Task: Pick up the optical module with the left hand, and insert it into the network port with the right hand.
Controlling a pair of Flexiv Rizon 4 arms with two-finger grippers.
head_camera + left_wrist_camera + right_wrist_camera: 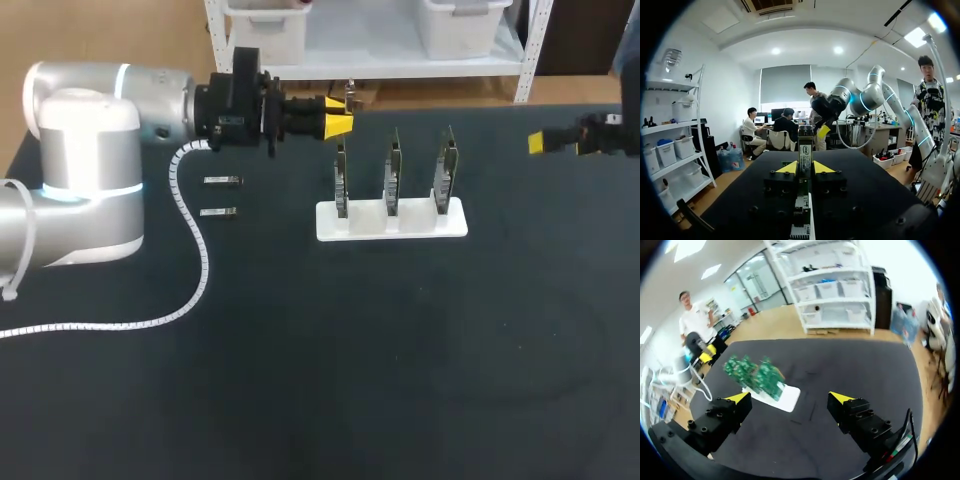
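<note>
The black cloth-covered bench (420, 380) fills the head view. The bulky silver-and-white left arm (90, 150) comes in from the left and lies level over the bench's far left part, with a white spiral cable (195, 255) trailing from it across the cloth. The silver right arm (862, 97) shows in the left wrist view, across the bench from the left claw; only its end enters the head view, at the far right edge.

A white block-shaped stand (392, 222) sits near the middle of the bench, carrying 3 green circuit boards (393, 172) upright in a row. In the right wrist view the same stand (782, 396) and boards (754, 372) lie ahead of the right claw.

The left claw (342, 115) hangs above the bench just beyond the leftmost board, its 2 yellow tips pinching a slim silver-and-dark optical module (349, 96). From the left wrist, that claw (805, 167) grips the module (805, 150) from both sides, and the module stands up past the tips.

The right claw (560, 141) hovers well to the right of the stand; in its own view it (789, 398) is spread wide, with nothing between the fingers.

2 small silver spare modules (222, 181) lie flat on the bench left of the stand, one nearer than the other.
</note>
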